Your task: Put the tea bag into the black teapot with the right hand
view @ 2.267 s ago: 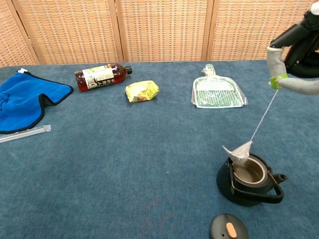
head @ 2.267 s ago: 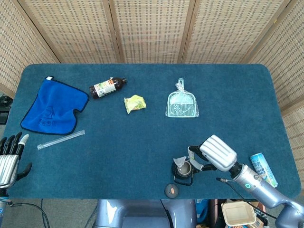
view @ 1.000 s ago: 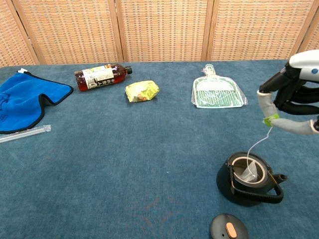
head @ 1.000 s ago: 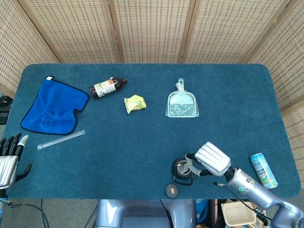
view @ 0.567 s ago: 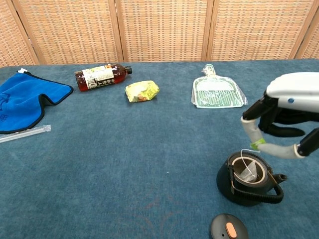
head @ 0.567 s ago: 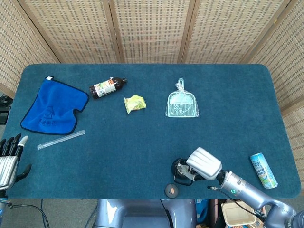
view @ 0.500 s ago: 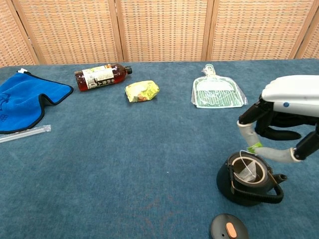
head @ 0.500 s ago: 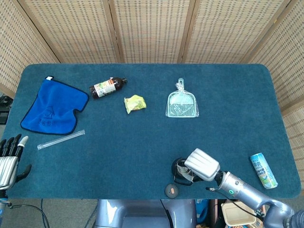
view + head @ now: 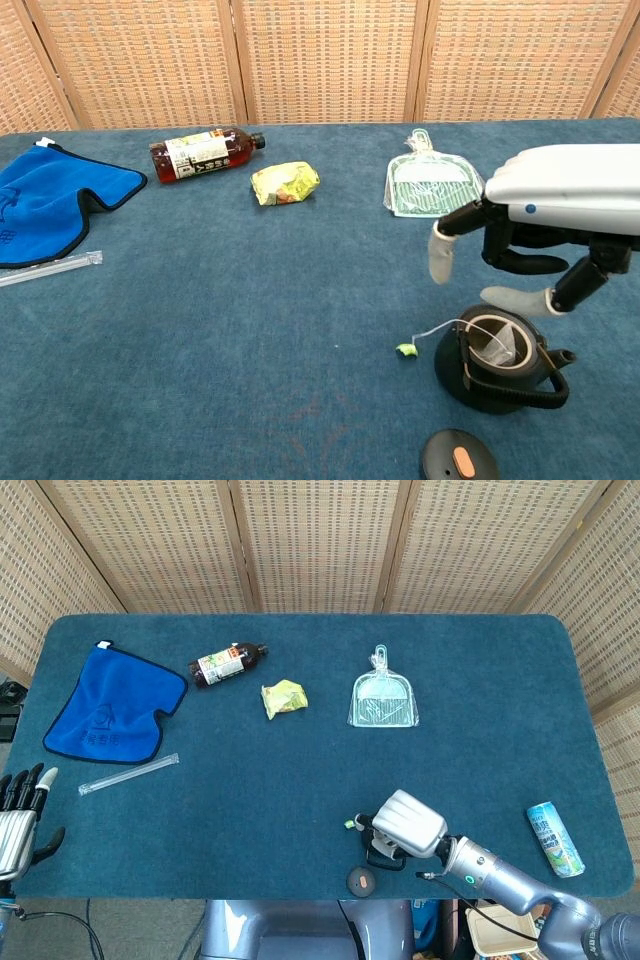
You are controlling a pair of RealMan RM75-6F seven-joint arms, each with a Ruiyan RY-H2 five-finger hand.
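The black teapot stands near the table's front edge with its lid off. The white tea bag lies inside it. Its string runs over the rim to a small green tag lying on the cloth just left of the pot. My right hand hovers over the pot with fingers spread and holds nothing. From the head view that hand covers most of the teapot, and the tag shows at its left. My left hand hovers at the table's front left corner, fingers extended, empty.
The pot's lid lies in front of it. Further back are a dustpan, a yellow packet and a bottle. A blue cloth and a clear tube lie left. A can lies right.
My right hand came down and leftward over the pot and let go of the tag, which now lies on the cloth. The tea bag went from the rim into the pot.
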